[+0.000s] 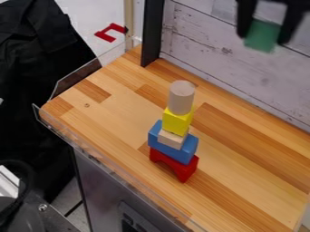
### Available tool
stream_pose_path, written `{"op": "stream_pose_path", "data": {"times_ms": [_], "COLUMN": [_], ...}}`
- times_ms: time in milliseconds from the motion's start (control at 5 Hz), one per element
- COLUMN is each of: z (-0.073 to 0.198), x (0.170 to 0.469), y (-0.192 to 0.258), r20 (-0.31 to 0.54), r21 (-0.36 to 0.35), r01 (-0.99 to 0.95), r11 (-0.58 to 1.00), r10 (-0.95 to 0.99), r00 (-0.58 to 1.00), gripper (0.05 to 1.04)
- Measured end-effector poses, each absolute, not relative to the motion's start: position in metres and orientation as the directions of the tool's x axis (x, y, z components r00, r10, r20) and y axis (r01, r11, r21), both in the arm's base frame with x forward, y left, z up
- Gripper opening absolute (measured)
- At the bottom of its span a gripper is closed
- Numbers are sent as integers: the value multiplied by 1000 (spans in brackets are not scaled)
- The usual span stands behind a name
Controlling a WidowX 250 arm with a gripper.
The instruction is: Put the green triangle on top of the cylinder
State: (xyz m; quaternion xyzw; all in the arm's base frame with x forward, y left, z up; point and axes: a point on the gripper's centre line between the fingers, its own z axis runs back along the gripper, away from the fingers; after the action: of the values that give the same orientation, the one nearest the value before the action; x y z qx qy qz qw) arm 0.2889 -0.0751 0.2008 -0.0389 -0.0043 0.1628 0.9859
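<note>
At the top right of the camera view hangs my gripper (261, 38), shut on a green block (263, 36), whose triangle shape I cannot make out. Both are up and to the right of the block tower. A pale grey-beige cylinder (181, 97) stands upright as the tower's top piece. It rests on a yellow block (177, 121). Under that are a small natural-wood block (172, 138), a blue block (173, 147) and a red arch-like block (174, 165) on the wooden table (109, 113).
A white plank wall (236, 68) rises behind the table, with a black post (152, 31) at its left end. A clear raised edge (103, 161) runs along the table's left front side. A red piece (109, 33) lies beyond the table at upper left.
</note>
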Motion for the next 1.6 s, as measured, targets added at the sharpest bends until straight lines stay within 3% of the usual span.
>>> {"op": "stream_pose_path", "data": {"times_ms": [400, 1600], "z": [197, 150], "x": [255, 240], "y": [-49, -38], "r20": [-57, -153], "r21": [-80, -47], "r01": [-390, -368], "r11": [917, 929], "r10": [386, 357], "r00": [921, 921], "gripper": [565, 565]}}
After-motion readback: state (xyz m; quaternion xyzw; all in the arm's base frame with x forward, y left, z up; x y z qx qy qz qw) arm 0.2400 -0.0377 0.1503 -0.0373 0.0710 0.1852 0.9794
